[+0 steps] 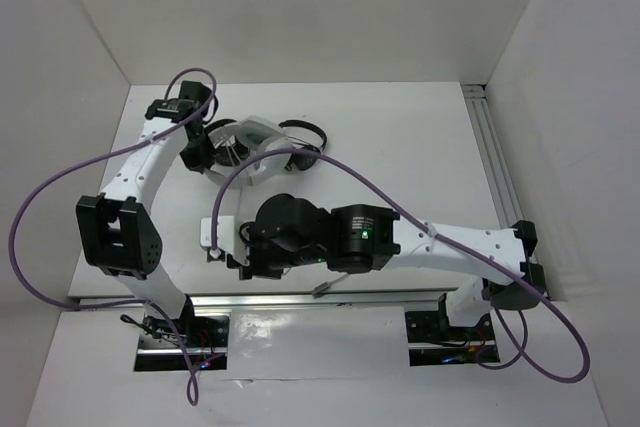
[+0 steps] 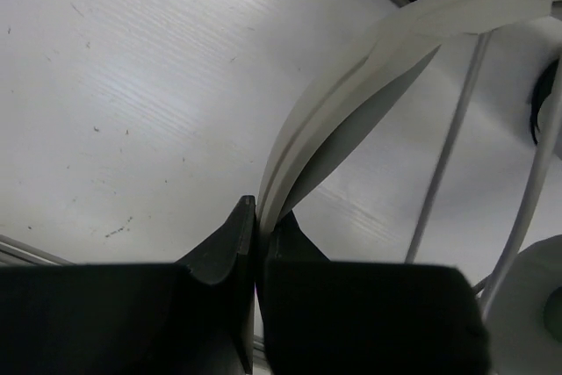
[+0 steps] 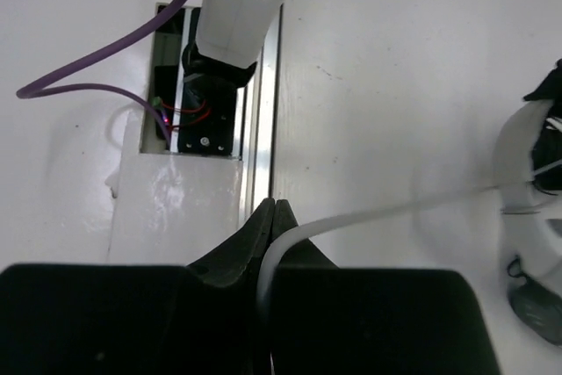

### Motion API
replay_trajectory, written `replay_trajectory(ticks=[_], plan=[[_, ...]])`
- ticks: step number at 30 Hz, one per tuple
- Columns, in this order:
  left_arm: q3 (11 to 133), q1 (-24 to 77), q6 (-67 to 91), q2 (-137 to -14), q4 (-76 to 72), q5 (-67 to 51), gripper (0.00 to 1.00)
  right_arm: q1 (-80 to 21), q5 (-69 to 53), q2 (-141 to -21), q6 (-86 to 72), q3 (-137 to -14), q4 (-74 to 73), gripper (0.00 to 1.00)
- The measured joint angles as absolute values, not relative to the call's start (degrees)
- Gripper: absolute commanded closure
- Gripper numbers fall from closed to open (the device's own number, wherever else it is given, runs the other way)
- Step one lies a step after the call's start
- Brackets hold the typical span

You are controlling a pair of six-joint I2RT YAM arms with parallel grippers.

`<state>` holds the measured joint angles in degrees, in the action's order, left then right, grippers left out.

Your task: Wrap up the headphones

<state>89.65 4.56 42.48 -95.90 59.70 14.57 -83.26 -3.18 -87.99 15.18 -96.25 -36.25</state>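
So the left hand is clamped on the headphones by the band, far-left on the bench. The right hand pinches the cable. Wrapping step, I'd say; next it needs that cable looped round the band.

white tabletop, lightly scuffed. grey-white headphones sat toward far left, black headphones just beside, right. metal side rail ran along right edge, near rail along front edge.

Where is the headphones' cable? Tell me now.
In the right wrist view the cable is pinched in the shut right hand and runs rightwards to the headphones at the frame's right edge.
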Motion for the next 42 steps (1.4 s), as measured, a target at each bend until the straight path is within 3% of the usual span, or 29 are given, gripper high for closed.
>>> replay_trajectory(ticks=[7, 9, 14, 21, 27, 42], plan=[[84.9, 13.7, 36.0, -96.6, 58.8, 17.7, 1.00, -82.3, 7.7, -94.1, 20.7, -116.8, -48.6, 1.00], [81.2, 15.6, 34.7, -96.4, 58.2, 18.0, 1.00, -82.0, 12.8, -93.9, 23.2, -116.6, -49.3, 1.00], [74.8, 16.2, 32.9, -95.0, 55.3, 21.3, 1.00, -77.1, 22.9, -90.7, 28.6, -108.6, -47.4, 1.00], [70.0, 20.8, 28.6, -84.0, 50.3, 25.5, 1.00, -70.0, 38.8, -79.1, 42.0, -81.1, -19.7, 1.00], [63.8, 30.4, 25.5, -73.8, 48.8, 24.9, 1.00, -61.0, 38.9, -78.2, 46.7, -77.8, -2.4, 1.00], [68.7, 48.0, 28.6, -64.6, 48.9, 30.0, 1.00, -43.3, 24.7, -83.2, 45.4, -81.1, -2.9, 1.00]])
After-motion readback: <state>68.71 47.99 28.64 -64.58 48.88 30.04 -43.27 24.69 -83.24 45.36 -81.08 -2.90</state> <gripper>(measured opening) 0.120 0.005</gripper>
